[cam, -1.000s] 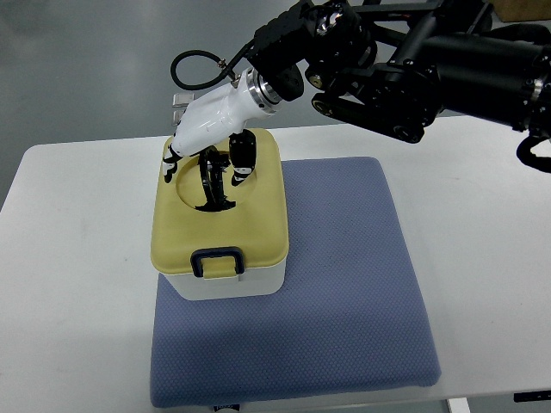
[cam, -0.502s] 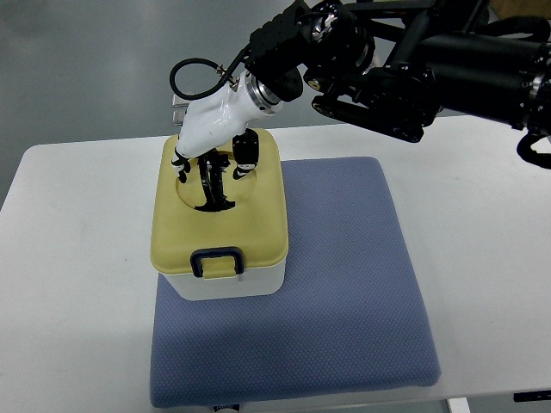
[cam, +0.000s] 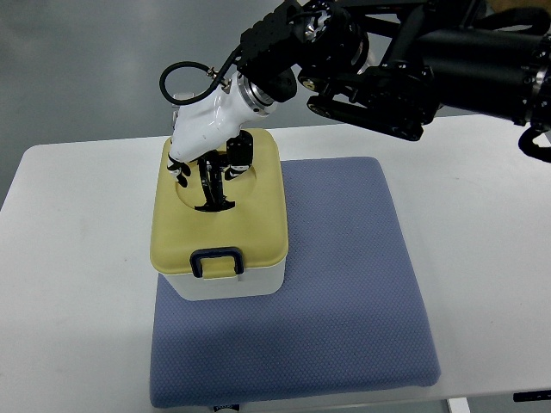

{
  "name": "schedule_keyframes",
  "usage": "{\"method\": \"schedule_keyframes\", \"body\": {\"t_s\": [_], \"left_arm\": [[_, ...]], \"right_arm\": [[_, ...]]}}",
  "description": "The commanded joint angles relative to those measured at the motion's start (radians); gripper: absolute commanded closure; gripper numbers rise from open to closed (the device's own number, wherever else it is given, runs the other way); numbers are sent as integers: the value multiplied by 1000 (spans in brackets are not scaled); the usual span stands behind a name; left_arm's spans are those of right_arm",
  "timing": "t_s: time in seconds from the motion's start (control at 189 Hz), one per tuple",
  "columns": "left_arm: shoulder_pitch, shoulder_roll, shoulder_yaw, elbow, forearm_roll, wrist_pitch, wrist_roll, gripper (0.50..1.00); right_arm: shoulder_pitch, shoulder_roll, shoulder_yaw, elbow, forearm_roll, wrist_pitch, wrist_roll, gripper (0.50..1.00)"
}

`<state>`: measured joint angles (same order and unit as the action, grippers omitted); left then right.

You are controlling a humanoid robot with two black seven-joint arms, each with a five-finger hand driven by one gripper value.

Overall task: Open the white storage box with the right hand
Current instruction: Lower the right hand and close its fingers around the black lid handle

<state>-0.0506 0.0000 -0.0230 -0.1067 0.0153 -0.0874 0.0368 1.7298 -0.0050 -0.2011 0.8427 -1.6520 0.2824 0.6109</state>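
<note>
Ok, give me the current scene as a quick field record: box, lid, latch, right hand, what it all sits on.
box: white storage box, standing on the far-left part of the mat
lid: yellow lid, closed on the box
latch: dark latch on the front edge, down
lid handle: black handle in the round recess
right hand: right hand over the recess, fingers curled at the handle; firm grasp cannot be told
mat: blue mat on the white table
left arm: not in view

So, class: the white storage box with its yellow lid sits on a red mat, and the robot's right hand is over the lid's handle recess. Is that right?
Not quite. The mat is blue, not red, as the top view shows. The rest stands: the white storage box with its yellow lid sits on it, and the right hand is over the lid's handle recess.
</note>
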Motion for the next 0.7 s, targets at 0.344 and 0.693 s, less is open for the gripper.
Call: {"method": "schedule_keyframes", "body": {"t_s": [0.344,0.693], "left_arm": [[0,0,0,-2,0,0,-1,500],[0,0,0,-1,0,0,0,500]], "right_arm": [[1,-1,-21,6,0,0,0,812],[2,-1,-23,7,0,-6,0,897]]}}
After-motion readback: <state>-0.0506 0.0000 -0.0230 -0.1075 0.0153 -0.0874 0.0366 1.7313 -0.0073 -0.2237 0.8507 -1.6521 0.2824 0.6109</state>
